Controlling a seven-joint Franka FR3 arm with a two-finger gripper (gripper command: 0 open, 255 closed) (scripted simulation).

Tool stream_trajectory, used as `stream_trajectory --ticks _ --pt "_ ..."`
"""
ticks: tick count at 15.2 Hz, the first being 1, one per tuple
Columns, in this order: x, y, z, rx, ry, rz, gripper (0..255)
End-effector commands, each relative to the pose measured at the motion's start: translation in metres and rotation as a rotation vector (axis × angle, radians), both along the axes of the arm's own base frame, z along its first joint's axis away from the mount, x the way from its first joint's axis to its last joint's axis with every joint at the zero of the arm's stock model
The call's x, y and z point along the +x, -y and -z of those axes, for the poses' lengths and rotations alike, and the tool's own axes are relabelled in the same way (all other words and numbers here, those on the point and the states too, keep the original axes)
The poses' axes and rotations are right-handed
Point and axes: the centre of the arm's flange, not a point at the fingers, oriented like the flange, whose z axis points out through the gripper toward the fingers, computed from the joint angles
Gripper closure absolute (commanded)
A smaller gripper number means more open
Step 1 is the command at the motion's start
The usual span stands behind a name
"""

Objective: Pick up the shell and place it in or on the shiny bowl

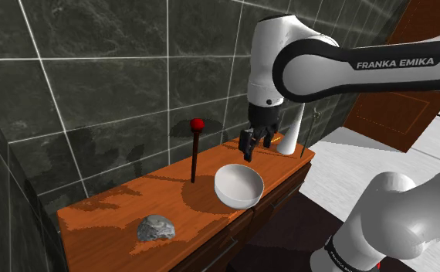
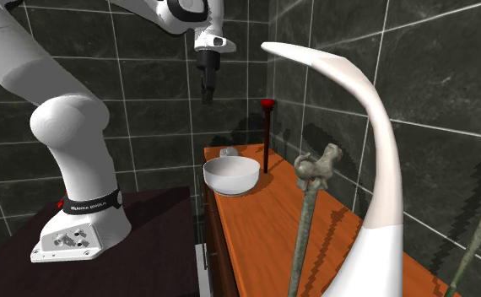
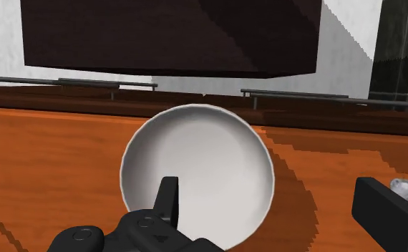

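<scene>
Orange wooden counter [image 1: 118, 212] set against dark marbled tile walls [image 1: 95, 77]. Nearest on it, at the end toward the shoulder view's lower left: grey mottled rounded shell [image 1: 157, 228], lying flat on the wood, well apart from everything else. Hard to read any long axis; looks close to round, a little wider than tall.

Next along the counter: plain white round bowl [image 1: 238, 185], upright, with nothing inside. Above the bowl's farther rim: all-black 2-finger gripper [image 1: 251, 147], pointing down, well clear of the wood. Spread wide, as seen from the wrist, with 1 finger [image 3: 168, 200] over the bowl's inside and the other out past the rim; pinching nothing, touching nothing. Beyond that outer finger, a sliver of the shell.

Farther back, near the bowl on the wall side: thin dark upright stick with a red top [image 1: 196, 151].

Judged from this: bowl between gripper and shell, so first a sweep along the counter toward the shoulder view's lower left, past the bowl, then a descent over the shell with the fingers astride it. Risk of clipping the bowl's rim if carried out too low.
</scene>
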Motion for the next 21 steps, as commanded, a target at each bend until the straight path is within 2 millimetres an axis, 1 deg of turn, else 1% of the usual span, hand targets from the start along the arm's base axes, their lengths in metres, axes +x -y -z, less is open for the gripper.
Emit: stream_trajectory --ticks 1,11,21 --pt "0.008 -0.023 0.012 -0.011 0.003 -0.003 0" --pt "0.051 -0.141 0.076 -0.073 0.012 -0.022 0" --pt "0.092 -0.254 0.146 -0.134 0.022 -0.041 0"
